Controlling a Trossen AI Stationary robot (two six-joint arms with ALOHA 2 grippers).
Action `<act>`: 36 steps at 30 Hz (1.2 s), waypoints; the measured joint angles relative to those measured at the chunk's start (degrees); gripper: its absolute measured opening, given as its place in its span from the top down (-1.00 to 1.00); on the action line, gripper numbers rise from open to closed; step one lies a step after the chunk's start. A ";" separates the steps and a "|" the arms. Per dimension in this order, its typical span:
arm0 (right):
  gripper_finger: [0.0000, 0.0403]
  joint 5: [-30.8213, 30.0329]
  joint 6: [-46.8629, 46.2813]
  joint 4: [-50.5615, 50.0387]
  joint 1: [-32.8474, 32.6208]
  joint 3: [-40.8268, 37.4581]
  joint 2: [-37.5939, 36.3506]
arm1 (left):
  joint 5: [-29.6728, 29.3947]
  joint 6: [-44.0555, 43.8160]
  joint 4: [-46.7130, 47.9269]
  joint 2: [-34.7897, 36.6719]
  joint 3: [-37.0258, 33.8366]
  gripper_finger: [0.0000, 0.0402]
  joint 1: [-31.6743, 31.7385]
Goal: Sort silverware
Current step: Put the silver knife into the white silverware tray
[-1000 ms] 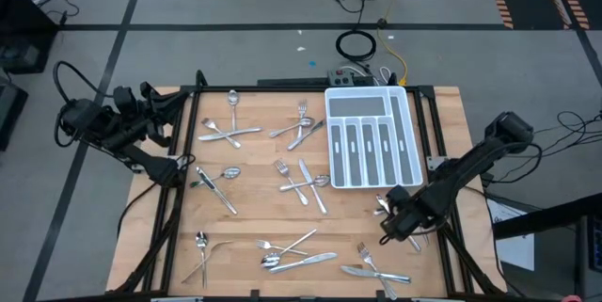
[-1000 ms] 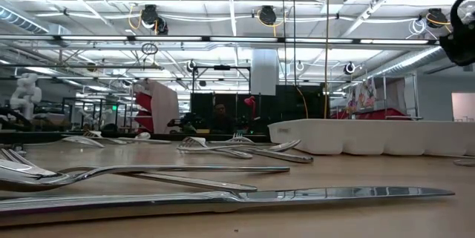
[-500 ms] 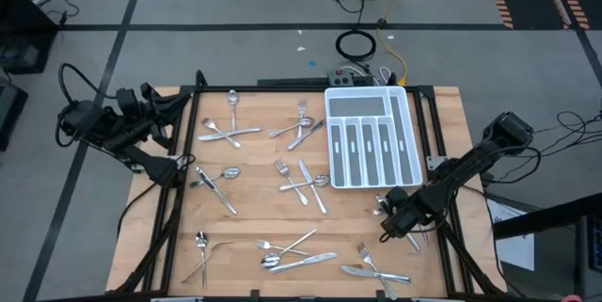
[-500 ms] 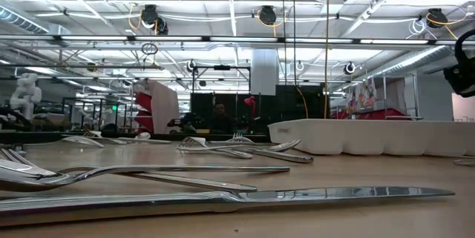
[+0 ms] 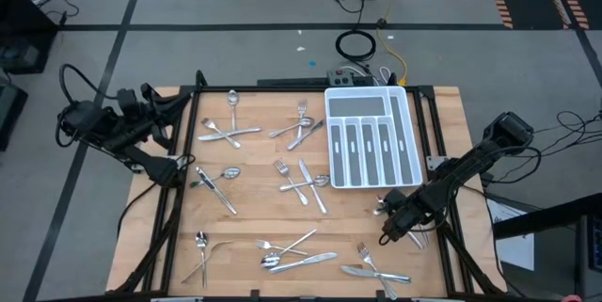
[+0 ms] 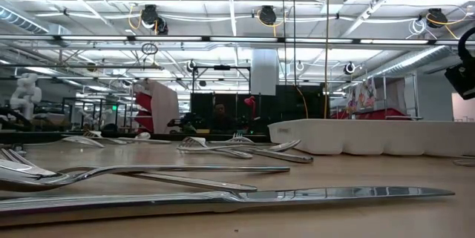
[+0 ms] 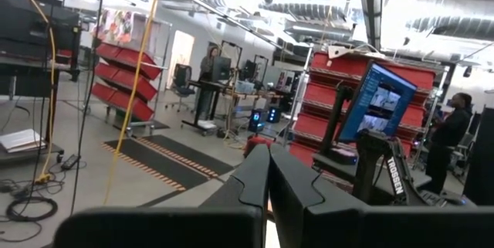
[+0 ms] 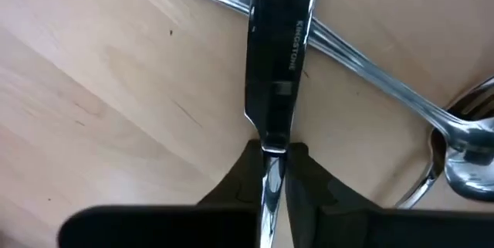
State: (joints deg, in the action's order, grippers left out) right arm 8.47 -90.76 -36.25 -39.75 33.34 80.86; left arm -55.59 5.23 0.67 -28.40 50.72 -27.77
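Note:
Several pieces of silverware (image 5: 301, 184) lie scattered flat on the wooden table (image 5: 254, 213). The white compartmented tray (image 5: 335, 142) stands at the far right; the low view shows its side wall (image 6: 371, 137). My right gripper (image 5: 395, 215) points down at the table's near right, shut on a knife (image 8: 279, 55) that lies among a few other pieces. My left gripper (image 7: 268, 155) is shut and raised beyond the table's left edge, touching nothing. My right gripper pinches the knife between its two fingers (image 8: 241, 172) where the blade narrows into the handle (image 8: 272, 149). It comes from above, pointing down, with the fingers across the knife. The blade lies over the slanting handle of another piece (image 8: 370, 66).
A spoon bowl (image 8: 463, 172) lies close beside the held knife. More forks, spoons and knives lie along the near edge (image 5: 301, 255) and at the far left (image 5: 230, 128). In the low view a long knife (image 6: 297, 193) lies nearest the camera. Cables and a power strip (image 5: 353, 76) sit behind the table.
My right gripper has sunk toward the table at the near right; in the low view its arm has dropped along the picture's right edge. The silverware and the tray have stayed where they were.

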 joint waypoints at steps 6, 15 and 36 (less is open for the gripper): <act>0.97 -0.14 -0.11 -1.23 -0.04 1.92 0.31 | 0.00 -0.03 1.35 -0.02 -0.02 0.92 0.00; 1.00 -1.68 -0.04 -2.22 -0.20 6.52 0.48 | 0.00 -0.16 2.00 0.00 -0.02 0.92 0.00; 1.00 -20.53 -6.28 -12.02 15.67 15.58 -1.61 | 0.00 -0.02 3.10 0.00 -0.04 0.92 0.00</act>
State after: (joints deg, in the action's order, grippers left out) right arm -12.07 -97.04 -48.27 -24.07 48.93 79.25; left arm -55.59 5.21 3.77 -28.40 50.68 -27.77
